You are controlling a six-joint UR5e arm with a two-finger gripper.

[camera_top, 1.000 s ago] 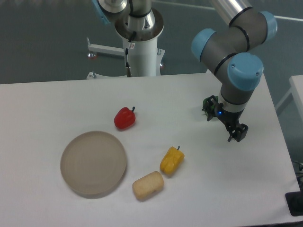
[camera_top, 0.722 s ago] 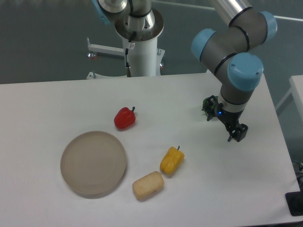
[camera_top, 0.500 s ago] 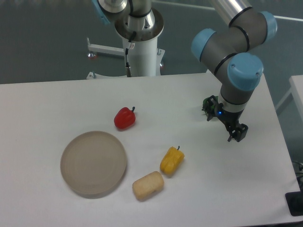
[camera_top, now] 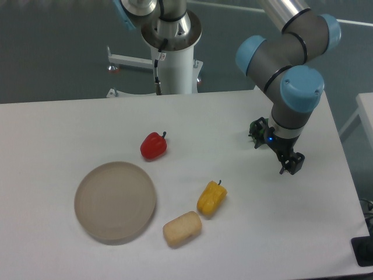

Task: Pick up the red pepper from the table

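Five things are set on the table [camera_top: 52,125]. The pepper [camera_top: 153,146] is placed near the middle, toward the rear edge. The plate [camera_top: 115,201] is found in front of it, toward the front-left corner. A second pepper [camera_top: 211,198] is placed right of the plate, with the bread roll [camera_top: 182,228] just in front of it, toward the front edge. The gripper [camera_top: 290,163] is held over the right side, near the right edge, partly hiding a green thing from view, well apart from the other four.

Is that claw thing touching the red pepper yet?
Apart. The one camera view shows the claw near the table's right side, with a wide stretch of bare white tabletop between it and the red pepper.
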